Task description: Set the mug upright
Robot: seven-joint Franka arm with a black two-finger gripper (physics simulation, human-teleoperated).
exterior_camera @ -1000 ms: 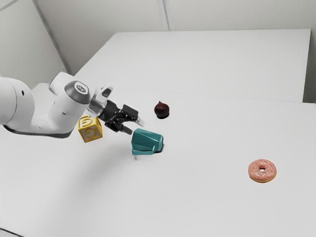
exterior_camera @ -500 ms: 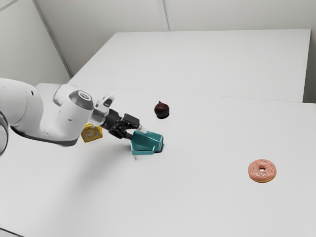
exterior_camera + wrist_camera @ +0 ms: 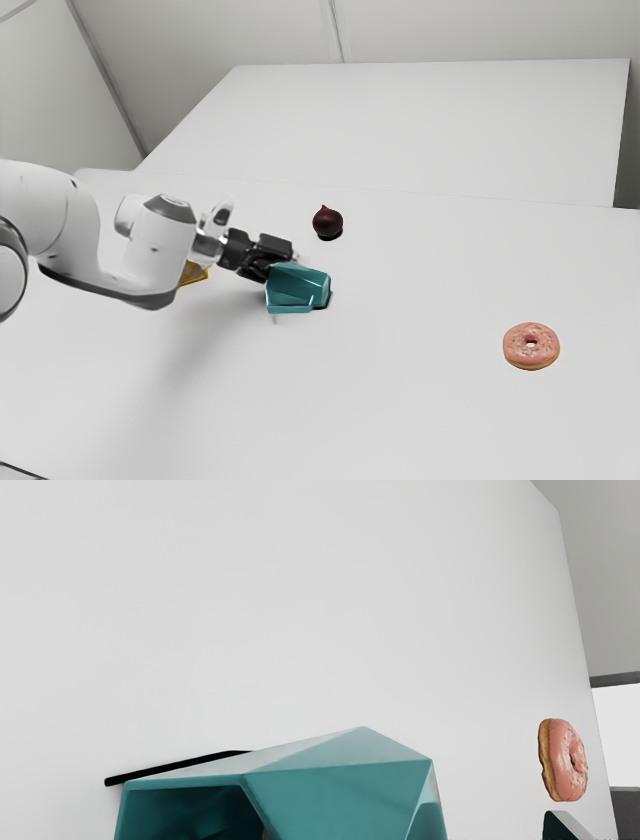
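In the exterior view, the teal mug (image 3: 298, 288) is lying on its side just left of the frame's centre, the gripper (image 3: 284, 264) reaching its upper left edge; whether it is spread or pinching, I cannot tell. In the wrist view, the donut (image 3: 564, 762) is lying well apart from the mug.

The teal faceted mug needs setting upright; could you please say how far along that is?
The approach looks done: the black two-finger gripper is at the mug's open end. Getting a hold is probably the current step, though I can't confirm one. Left: standing it up, since it lies on its side on the white table.
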